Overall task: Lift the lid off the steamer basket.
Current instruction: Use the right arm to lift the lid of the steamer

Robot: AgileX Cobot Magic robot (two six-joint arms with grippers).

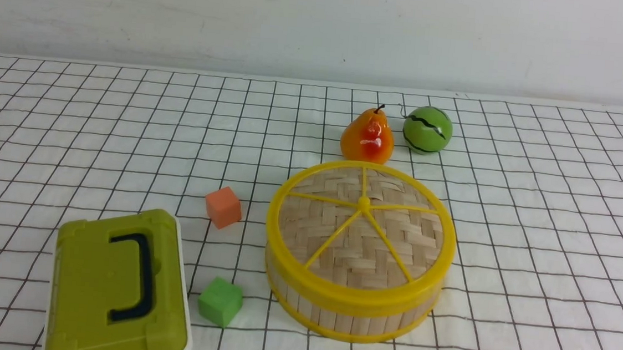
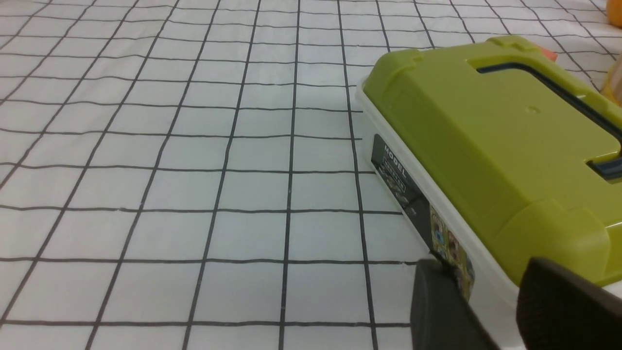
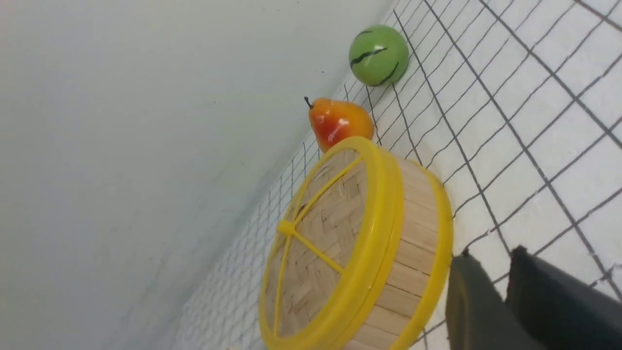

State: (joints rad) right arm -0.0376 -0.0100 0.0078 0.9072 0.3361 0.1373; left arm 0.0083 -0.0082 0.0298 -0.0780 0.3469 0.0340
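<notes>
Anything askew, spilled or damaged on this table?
Nothing stands out. The woven bamboo lid with yellow rim sits level on the slatted round steamer basket; the olive-green rectangular box is closed, and the orange toy pear stands upright.

The lid (image 1: 361,223) hides the inside of the steamer basket (image 1: 350,317), which the right wrist view cuts off at its frame edge, and there the yellow rim also masks part of the pear (image 3: 340,121). The olive-green box (image 1: 113,287) is cut by the front view's bottom edge (its side label (image 2: 403,184) is too small to read past "MODEL"). Of the left gripper (image 2: 486,272) and right gripper (image 3: 491,255) only dark finger ends show, too little to judge their opening.
</notes>
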